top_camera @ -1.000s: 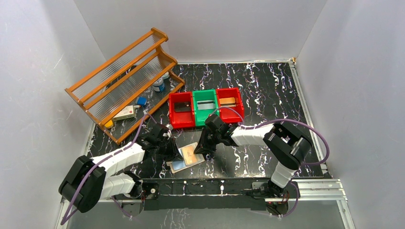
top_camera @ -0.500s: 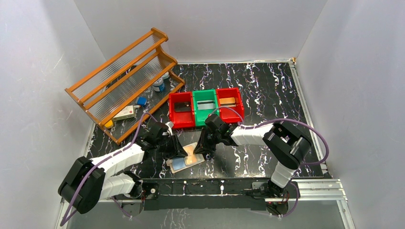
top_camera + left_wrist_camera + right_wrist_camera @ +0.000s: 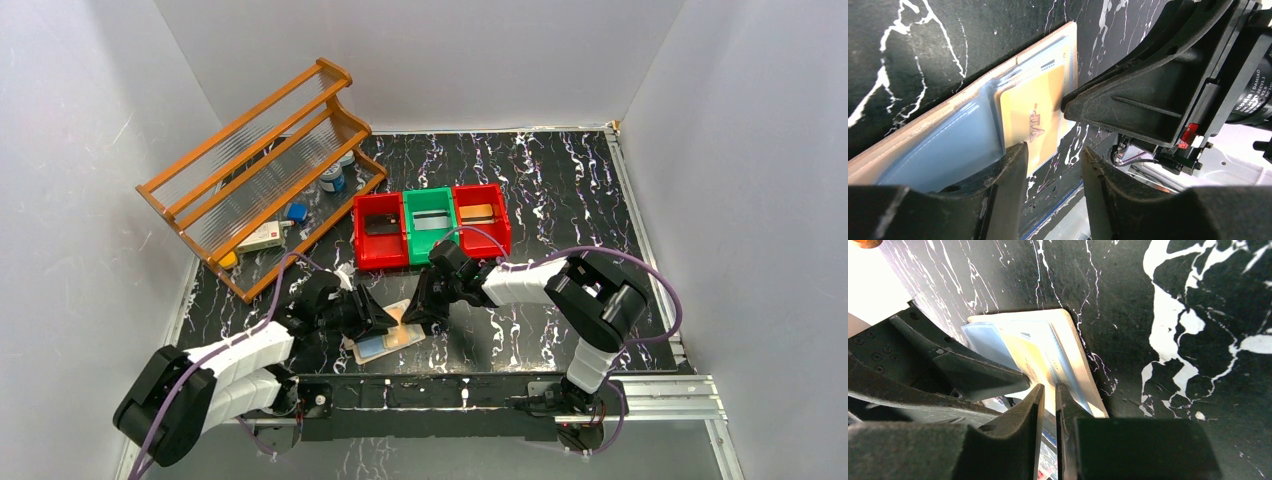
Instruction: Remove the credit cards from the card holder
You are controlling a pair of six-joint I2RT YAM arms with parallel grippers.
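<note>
We see the holder (image 3: pixel 385 341) lying open on the counter (image 3: pixel 560 190) near its near edge, between the two arms, tan edge outward and pale blue sleeves facing up. A gold card (image 3: pixel 1032 125) marked VIP sits in the right sleeve, its right edge level with the sleeve's opening. The right pincer (image 3: pixel 1049 392) comes in from the right, low over the counter. Its fingers stand narrow, only a thin slot apart, and a pale strip of the gold card's edge runs into that slot, so we read it as pinching the card. The left pincer (image 3: pixel 1053 150) comes from the left with its fingers partly apart and nothing between them. One fingertip (image 3: pixel 1015 155) is at the card's near edge, the other over bare counter just beside the holder. The two pincers almost meet above the holder. Farther back, three bins stand in a touching row. The left red bin (image 3: pixel 382 257) holds a dark card (image 3: pixel 381 225), the green bin (image 3: pixel 432 252) a grey card (image 3: pixel 431 221), and the right red bin (image 3: pixel 486 244) an orange card (image 3: pixel 477 212). A wooden rack (image 3: pixel 250 150) leans at the far left, with small items under it.
</note>
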